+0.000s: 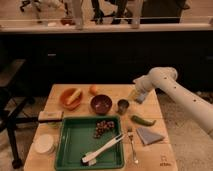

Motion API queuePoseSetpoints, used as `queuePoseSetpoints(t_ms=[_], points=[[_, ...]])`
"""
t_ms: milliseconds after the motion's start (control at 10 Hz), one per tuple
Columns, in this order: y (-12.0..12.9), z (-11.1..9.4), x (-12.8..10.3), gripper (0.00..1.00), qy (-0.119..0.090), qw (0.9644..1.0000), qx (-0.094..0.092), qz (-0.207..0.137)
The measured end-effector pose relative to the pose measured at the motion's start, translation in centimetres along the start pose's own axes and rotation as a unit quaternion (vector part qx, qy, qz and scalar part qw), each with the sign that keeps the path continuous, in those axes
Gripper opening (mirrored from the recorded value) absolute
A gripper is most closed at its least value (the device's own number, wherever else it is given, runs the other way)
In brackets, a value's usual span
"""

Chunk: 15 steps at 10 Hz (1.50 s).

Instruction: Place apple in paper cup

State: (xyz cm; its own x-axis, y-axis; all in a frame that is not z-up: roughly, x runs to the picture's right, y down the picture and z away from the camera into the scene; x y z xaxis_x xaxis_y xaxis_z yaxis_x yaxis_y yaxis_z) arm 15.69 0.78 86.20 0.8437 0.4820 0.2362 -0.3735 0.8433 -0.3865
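The apple (pixel 93 89), small and orange-red, sits on the wooden table (pixel 155 150) near its far edge, between an orange bowl (pixel 70 96) and a dark bowl (pixel 101 104). A small brownish cup (pixel 122 106) stands right of the dark bowl. My gripper (pixel 135 96) hangs from the white arm (pixel 172 87) over the table's far right part, just right of and above the cup, well right of the apple. It does not touch the apple.
A green tray (pixel 75 145) at the front holds grapes (pixel 103 128) and a white brush (pixel 102 149). A green pepper (pixel 142 120), a grey napkin (pixel 149 135) and a fork (pixel 132 147) lie on the right. A white round container (pixel 44 143) and a flat box (pixel 50 116) are on the left.
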Motion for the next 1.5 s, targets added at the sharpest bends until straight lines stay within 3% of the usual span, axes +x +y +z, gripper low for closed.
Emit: queuePoseSetpoints(t_ms=[400,800,900,1300,1500], points=[[-0.3,3.5,-5.4,0.8,-0.023,0.9986,-0.017,-0.043],[-1.6,6.1,-7.3,0.8,-0.04,0.9973,-0.032,-0.053],[-2.1,7.7,-7.6,0.8,-0.048,0.997,-0.035,-0.05],[-1.3,10.9,-8.8,0.8,-0.065,0.9956,-0.042,-0.054],[-1.2,11.3,-9.4,0.8,-0.071,0.9951,-0.04,-0.056]])
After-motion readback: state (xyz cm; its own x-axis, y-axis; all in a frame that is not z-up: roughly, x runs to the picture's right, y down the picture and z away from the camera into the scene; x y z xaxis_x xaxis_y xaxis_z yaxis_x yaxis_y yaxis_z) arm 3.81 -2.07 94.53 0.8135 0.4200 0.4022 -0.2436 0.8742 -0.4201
